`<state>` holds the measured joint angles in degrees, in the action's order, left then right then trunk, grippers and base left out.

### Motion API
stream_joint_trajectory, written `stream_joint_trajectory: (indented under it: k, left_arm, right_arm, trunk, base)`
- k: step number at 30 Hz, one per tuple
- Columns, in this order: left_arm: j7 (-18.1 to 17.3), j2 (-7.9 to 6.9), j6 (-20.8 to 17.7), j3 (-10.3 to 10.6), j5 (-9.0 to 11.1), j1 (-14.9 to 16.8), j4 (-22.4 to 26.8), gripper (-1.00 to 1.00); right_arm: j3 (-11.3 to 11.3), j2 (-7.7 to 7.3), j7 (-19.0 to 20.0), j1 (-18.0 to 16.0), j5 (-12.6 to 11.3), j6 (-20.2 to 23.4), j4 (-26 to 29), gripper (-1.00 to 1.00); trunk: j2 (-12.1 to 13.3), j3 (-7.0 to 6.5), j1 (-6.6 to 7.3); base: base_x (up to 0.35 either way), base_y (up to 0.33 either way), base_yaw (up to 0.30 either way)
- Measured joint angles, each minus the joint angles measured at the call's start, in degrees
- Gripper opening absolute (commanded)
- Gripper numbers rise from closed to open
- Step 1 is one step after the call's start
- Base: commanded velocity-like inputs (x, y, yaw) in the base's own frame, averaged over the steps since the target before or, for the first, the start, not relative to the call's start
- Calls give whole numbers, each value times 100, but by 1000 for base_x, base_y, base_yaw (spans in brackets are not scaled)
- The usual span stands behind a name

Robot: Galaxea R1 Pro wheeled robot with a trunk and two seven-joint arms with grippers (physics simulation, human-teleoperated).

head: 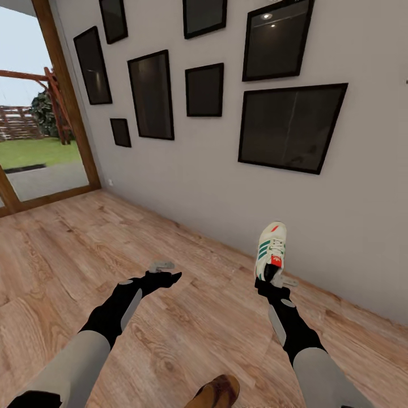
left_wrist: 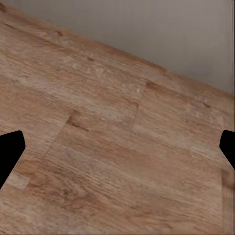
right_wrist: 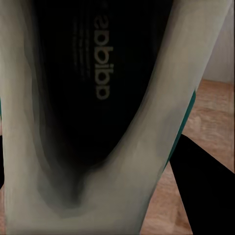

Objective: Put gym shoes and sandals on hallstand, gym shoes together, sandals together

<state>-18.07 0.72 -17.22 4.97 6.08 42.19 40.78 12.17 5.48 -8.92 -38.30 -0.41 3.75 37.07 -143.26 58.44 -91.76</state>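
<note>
right gripper [head: 273,281] clenched on white green-striped lace-up gym shoe [head: 271,249]; left gripper [head: 164,272] released, empty. carry level toward rack; avoid brown leather sandal [head: 218,392] near.

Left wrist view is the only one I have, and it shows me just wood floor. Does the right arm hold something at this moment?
Observer: Yes, the right tool grips one gym shoe at the heel opening, toe pointing up.
Operator: Is another shoe near?
Observer: A brown sandal lies on the corridor floor, between the two arms, close to the robot.
Operator: And my left tool?
Observer: The left tool is open and holds nothing, above the floor.
</note>
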Motion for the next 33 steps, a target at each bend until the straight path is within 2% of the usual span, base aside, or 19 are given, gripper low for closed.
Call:
stream_joint_trajectory:
  k: [8, 19, 33]
  left_arm:
    - [2, 0, -2, 0, 0, -1, 0, 100]
    - [2, 0, -2, 0, 0, -1, 0, 100]
    - [2, 0, -1, 0, 0, -1, 0, 100]
  right_arm:
    - [0, 0, 0, 0, -1, 0, 0, -100]
    - [0, 0, 0, 0, 1, 2, 0, -100]
    - [0, 0, 0, 0, -1, 1, 0, -100]
  trunk:
    - [0, -17, 0]
    - [0, -41, 0]
    - [0, -71, 0]
  base:
    - [0, 14, -272]
    - [0, 199, -272]
    - [0, 9, -272]
